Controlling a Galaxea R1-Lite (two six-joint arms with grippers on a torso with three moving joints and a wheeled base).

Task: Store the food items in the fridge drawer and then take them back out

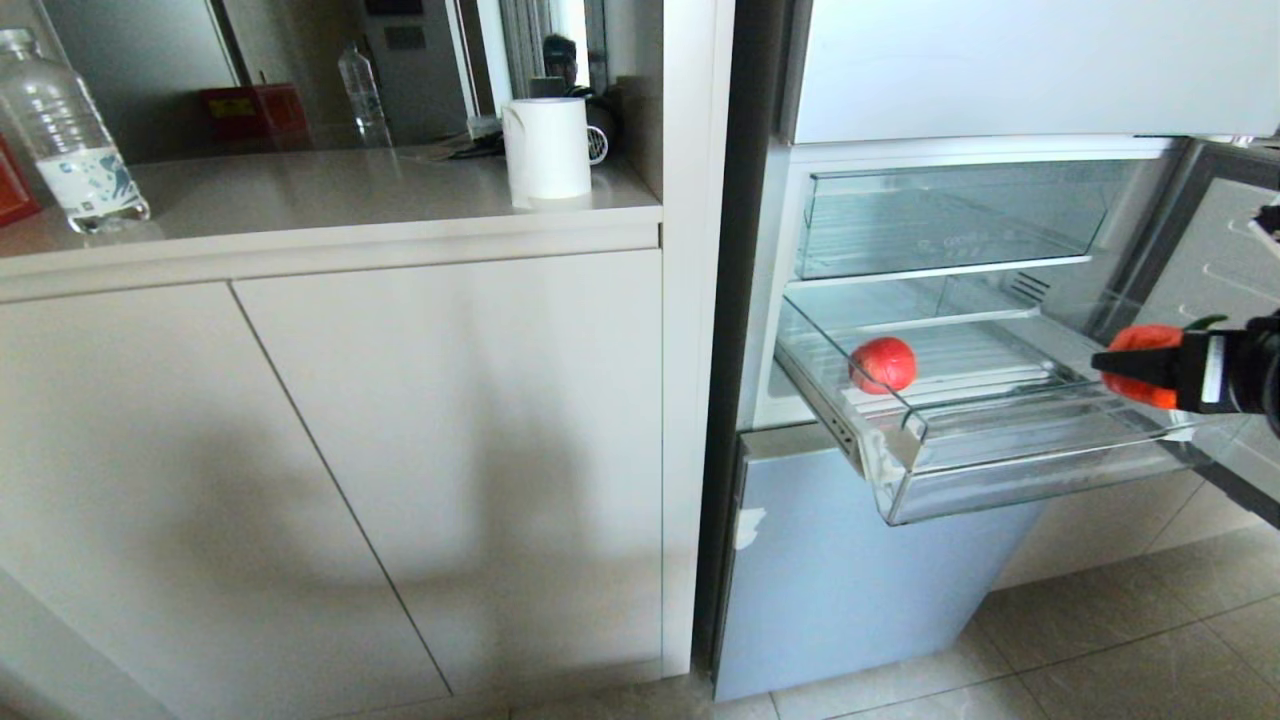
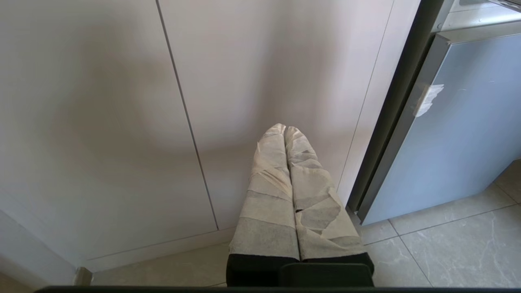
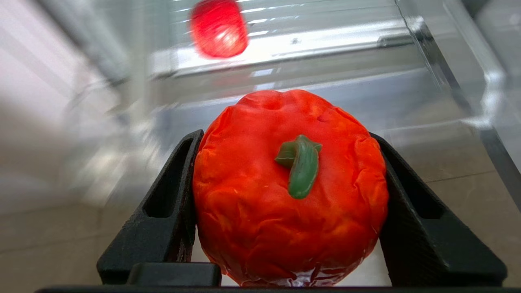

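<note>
The fridge (image 1: 990,80) stands open, its drawer (image 1: 1000,470) pulled out with the red piece (image 1: 883,364) inside. The right pincer (image 1: 1125,368), cut off at the frame edge, grips the orange-red piece (image 3: 291,187) beside the drawer. The left pincer (image 2: 285,132) is closed near the cupboards (image 2: 101,122). The bottle (image 1: 70,140) label on the desk (image 1: 300,200) is unreadable.

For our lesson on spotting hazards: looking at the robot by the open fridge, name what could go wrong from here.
1. The right gripper holds the orange-red piece by its rounded sides; it could slip and drop to the tiled floor.
2. The fridge drawer juts far out; the arm might knock its clear wall.
3. The red piece lies loose inside and may roll if bumped.
</note>
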